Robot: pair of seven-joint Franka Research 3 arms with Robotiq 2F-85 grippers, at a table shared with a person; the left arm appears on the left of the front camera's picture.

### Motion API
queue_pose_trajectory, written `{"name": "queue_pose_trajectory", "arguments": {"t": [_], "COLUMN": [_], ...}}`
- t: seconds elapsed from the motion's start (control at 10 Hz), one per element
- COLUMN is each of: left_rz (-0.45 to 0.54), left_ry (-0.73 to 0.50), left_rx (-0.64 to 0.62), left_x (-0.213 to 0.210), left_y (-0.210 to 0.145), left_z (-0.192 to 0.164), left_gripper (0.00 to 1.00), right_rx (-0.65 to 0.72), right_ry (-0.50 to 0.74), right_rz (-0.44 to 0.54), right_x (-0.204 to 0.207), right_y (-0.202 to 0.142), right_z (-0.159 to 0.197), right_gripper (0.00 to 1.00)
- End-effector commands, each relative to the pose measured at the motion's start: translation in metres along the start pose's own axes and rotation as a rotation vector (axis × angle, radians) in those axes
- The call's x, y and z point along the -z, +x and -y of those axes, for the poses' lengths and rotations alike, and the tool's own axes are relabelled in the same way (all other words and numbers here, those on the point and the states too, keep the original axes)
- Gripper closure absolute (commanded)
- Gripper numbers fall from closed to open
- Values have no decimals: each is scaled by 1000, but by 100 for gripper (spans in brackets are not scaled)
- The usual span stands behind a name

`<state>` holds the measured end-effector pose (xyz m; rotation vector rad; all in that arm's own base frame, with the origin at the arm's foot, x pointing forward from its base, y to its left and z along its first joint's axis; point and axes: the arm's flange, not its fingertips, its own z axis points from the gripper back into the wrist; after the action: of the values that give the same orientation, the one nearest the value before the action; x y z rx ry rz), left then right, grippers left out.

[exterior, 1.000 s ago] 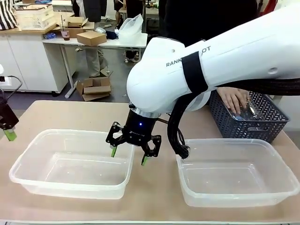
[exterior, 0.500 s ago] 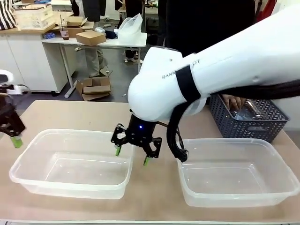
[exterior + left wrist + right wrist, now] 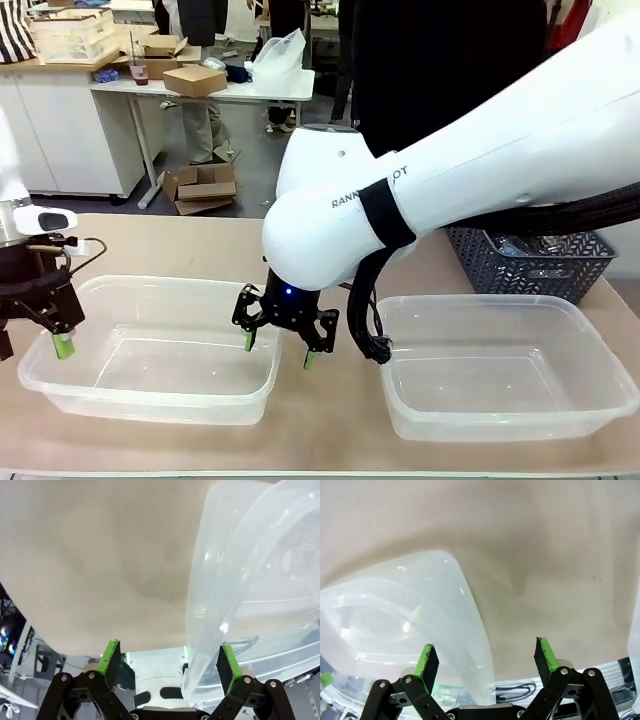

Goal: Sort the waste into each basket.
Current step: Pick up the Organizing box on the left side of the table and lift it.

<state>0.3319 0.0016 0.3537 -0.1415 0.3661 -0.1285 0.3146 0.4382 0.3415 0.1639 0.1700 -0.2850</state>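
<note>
Clear bottles (image 3: 528,243) lie in a dark basket (image 3: 500,275) at the counter's (image 3: 150,240) far right. The left tub (image 3: 150,405) and right tub (image 3: 500,428) sit empty. The left tool (image 3: 35,343) and right tool (image 3: 280,349) gape wide, holding nothing, at the left tub's opposite rims. Sorting seems not yet begun; the next move likely calls for a grip on the left tub's rims.

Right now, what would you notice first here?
A huge white robot arm reaches in from the right, its open end effector astride the right edge of the left clear tub. The other end effector, open too, hangs at that tub's left edge. A matching tub sits on the right.
</note>
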Motion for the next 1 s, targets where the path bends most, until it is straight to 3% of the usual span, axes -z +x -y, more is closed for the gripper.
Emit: {"name": "queue_pose_trajectory", "arguments": {"t": [0.0,0.2,0.3,0.4,0.5,0.6,0.7,0.8,0.9], "left_rz": [39,54,69,66,60,60,59,49,45], "left_ry": [-18,-40,-66,-70,-71,-66,-61,-64,-69], "left_rx": [15,-14,-17,-12,-8,-9,-17,-9,-8], "left_x": [23,26,24,22,21,21,21,22,23], "left_y": [-19,-18,-18,-19,-19,-18,-17,-16,-15], "left_z": [8,12,13,14,14,13,13,15,17], "left_gripper": [0,0,47,60,100,100,100,86,96], "right_rx": [30,16,11,11,11,9,14,16,17], "right_ry": [-17,-38,-65,-85,-84,-76,-71,-58,-53], "right_rz": [40,14,16,9,3,10,11,3,-2], "right_x": [-10,-10,-9,-7,-6,-6,-7,-8,-8], "right_y": [-2,2,4,5,5,4,3,4,4], "right_z": [-5,-6,-7,-7,-7,-7,-6,-5,-4], "right_gripper": [0,0,24,58,83,100,100,100,96]}}
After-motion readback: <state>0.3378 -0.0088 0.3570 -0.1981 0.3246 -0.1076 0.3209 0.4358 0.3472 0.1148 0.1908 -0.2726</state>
